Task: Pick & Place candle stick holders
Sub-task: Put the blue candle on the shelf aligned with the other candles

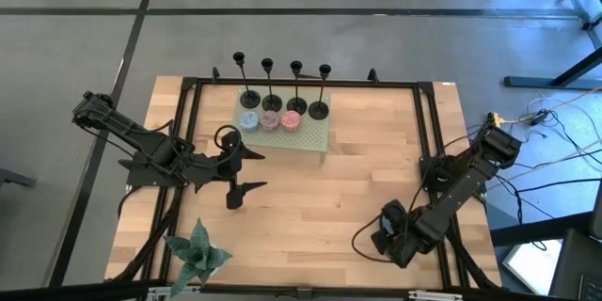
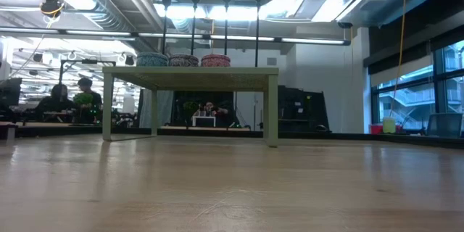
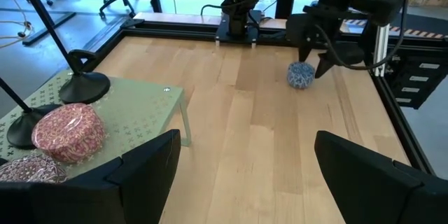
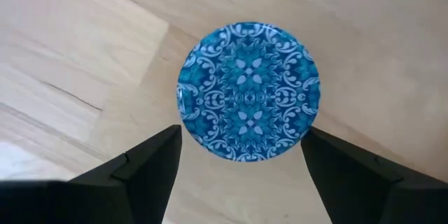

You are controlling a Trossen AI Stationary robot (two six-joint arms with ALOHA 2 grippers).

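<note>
Candlestick holders, 4 alike in black metal with round bases and thin stems [image 1: 267, 83], stand in a row on the pale green low stand [image 1: 315, 137] behind patterned tins. The right wrist view shows the round blue patterned tin [image 4: 249, 89] under the right gripper [image 4: 241, 157], fingers apart around nothing; the left gripper [image 3: 245, 164] is spread too. Beyond the light wooden table [image 2: 232, 188], the low view shows an office with seated people [image 2: 72, 101].

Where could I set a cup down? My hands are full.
Bare wood lies mid-table, between the green stand and the right claw. Crowded: the stand's top, holding four candlestick holders and patterned tins.
</note>
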